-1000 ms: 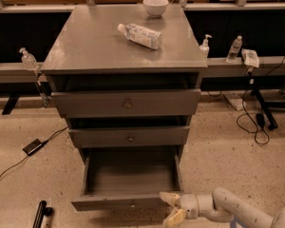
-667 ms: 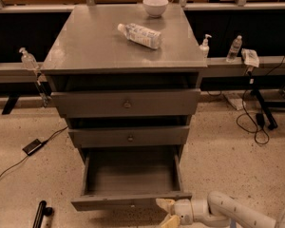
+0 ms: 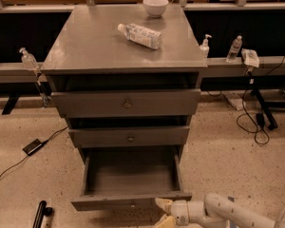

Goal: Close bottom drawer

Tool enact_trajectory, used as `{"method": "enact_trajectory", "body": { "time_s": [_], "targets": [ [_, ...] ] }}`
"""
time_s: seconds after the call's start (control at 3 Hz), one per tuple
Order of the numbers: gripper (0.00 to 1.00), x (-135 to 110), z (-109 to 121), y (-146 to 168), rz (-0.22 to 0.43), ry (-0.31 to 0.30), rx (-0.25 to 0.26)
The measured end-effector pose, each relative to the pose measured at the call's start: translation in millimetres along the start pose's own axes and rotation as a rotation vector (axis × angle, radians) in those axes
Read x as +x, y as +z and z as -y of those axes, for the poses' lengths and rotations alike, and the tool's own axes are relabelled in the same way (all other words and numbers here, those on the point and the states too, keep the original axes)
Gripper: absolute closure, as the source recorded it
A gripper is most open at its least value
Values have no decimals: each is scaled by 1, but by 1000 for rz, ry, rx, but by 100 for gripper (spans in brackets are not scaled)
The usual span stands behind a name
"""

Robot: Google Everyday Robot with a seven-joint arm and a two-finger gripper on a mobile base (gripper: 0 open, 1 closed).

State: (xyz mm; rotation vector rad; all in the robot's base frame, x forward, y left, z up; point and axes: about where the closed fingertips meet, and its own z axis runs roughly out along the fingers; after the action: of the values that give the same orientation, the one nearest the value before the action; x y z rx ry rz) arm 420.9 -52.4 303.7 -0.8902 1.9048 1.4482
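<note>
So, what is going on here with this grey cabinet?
A robot arm is working at the grey cabinet. The bottom drawer is pulled far out and looks empty. The arm's tool sits low, near the right end of the drawer's front panel, with its fingers apart and holding nothing. The drawer is not yet pushed in. A bottle and a bowl are on the cabinet top.

The end effector [image 3: 160, 212], just before the front right corner of the bottom drawer [image 3: 128, 202], has two cream-yellow fingers [image 3: 163, 204], set apart, on a short white cylindrical wrist. Behind it the arm [image 3: 228, 213] is smooth, rounded off-white tubing with a bulbous joint.
</note>
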Motion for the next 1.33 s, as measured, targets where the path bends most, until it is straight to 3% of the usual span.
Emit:
{"method": "enact_trajectory", "body": {
  "time_s": [0.33, 0.67, 1.0, 1.33],
  "targets": [
    [0, 25, 23, 19, -27, -165, -22],
    [0, 41, 56, 15, -21, -299, 13],
    [0, 41, 56, 15, -21, -299, 12],
    [12, 41, 56, 17, -20, -298, 9]
  ]
}}
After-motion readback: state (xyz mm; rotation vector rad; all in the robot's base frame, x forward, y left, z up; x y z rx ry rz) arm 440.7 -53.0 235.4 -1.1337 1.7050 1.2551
